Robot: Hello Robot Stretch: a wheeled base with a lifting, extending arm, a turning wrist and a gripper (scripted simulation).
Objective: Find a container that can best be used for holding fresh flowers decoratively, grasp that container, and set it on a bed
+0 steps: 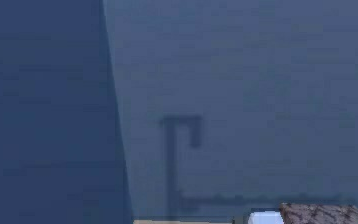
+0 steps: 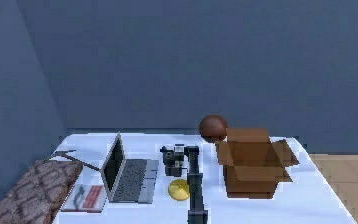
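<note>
In the arm side view a white-covered bed-like surface (image 2: 317, 195) spreads across the lower half. My arm (image 2: 196, 185) rises from the bottom edge, and the gripper (image 2: 171, 157) reaches left over the white cover. Its far end is a dark clump, so I cannot tell whether it holds anything. A dark brown round thing (image 2: 213, 126) stands at the far edge of the cover, behind an open cardboard box (image 2: 252, 163). A small yellow round thing (image 2: 177, 187) lies just left of the arm.
An open laptop (image 2: 127, 176) sits left of the gripper, with a flat reddish item (image 2: 86, 197) beside it. A patterned brown cloth (image 2: 42, 190) (image 1: 322, 213) covers the surface's left end. Blue walls meet in a corner (image 1: 115, 110) close ahead. Tan floor (image 2: 347, 170) shows at the right.
</note>
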